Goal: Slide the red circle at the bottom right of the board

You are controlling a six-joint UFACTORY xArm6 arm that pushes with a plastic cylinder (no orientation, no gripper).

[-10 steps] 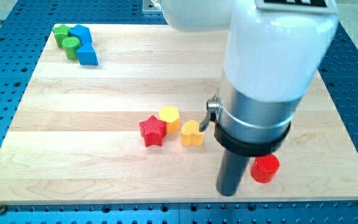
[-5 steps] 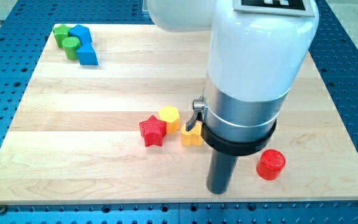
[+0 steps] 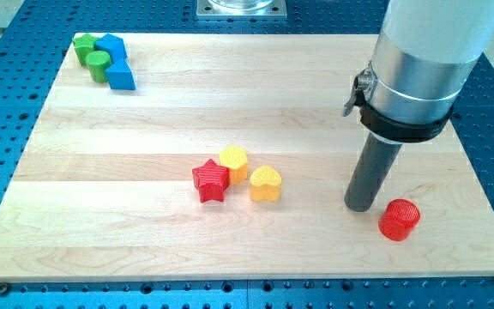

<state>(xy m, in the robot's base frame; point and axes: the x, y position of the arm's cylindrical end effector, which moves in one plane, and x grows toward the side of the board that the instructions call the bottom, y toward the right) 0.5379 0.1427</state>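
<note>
The red circle point(image 3: 399, 220) is a short red cylinder on the wooden board point(image 3: 144, 137), near the view's bottom right. My tip point(image 3: 361, 207) stands on the board just to the view's left of the red circle and slightly above it, with a small gap between them. The dark rod rises from the tip into the grey and white arm at the view's top right.
A red star point(image 3: 210, 181), a yellow hexagon point(image 3: 233, 162) and a yellow heart point(image 3: 265, 184) cluster at the board's middle. Green blocks point(image 3: 98, 63) point(image 3: 82, 46) and blue blocks point(image 3: 120, 76) point(image 3: 110, 45) sit at the top left corner. Blue perforated table surrounds the board.
My tip has moved to the view's right and up. The red circle has slid right, nearer the bottom right corner. The arm no longer hides the yellow heart.
</note>
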